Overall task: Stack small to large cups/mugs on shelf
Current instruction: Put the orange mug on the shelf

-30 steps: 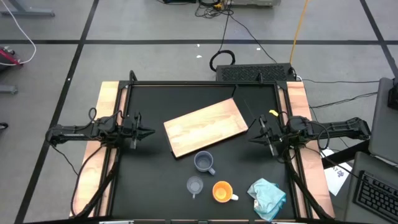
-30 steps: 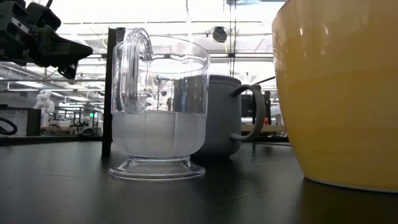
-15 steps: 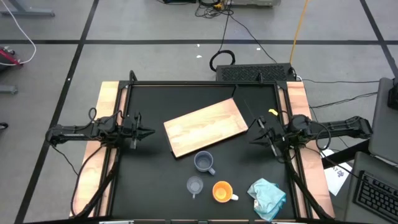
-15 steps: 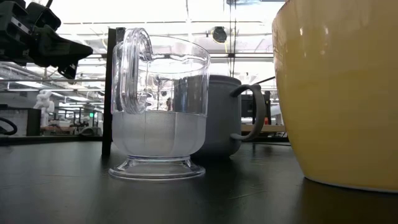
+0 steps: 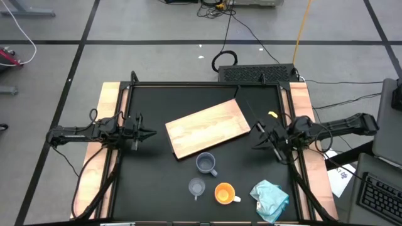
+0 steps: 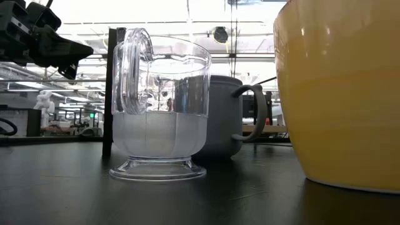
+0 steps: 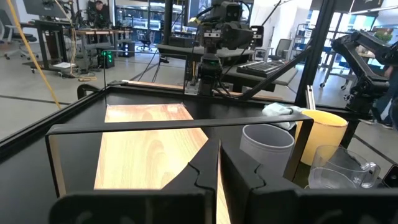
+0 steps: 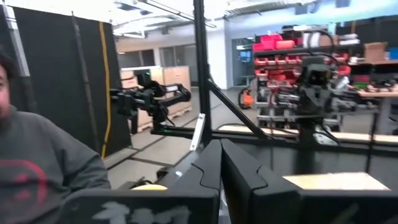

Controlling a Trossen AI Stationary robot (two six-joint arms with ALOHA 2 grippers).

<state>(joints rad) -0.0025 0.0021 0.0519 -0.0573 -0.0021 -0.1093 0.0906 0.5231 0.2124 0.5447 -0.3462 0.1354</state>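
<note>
Black tabletop (image 5: 157,182) bearing, at centre, the flat rectangular light-wood board (image 5: 207,129), lying askew. Near the table's front edge, clear of the board: crumpled pale teal cloth (image 5: 271,198); orange mug with white handle (image 5: 225,193); blue-grey handled mug (image 5: 206,163), just off the board's front edge; small clear glass cup (image 5: 197,187), beside the orange mug. Left gripper (image 5: 151,132) at the left margin and right gripper (image 5: 255,128) at the right margin, both above the table, jaws pressed together, holding nothing.
</note>
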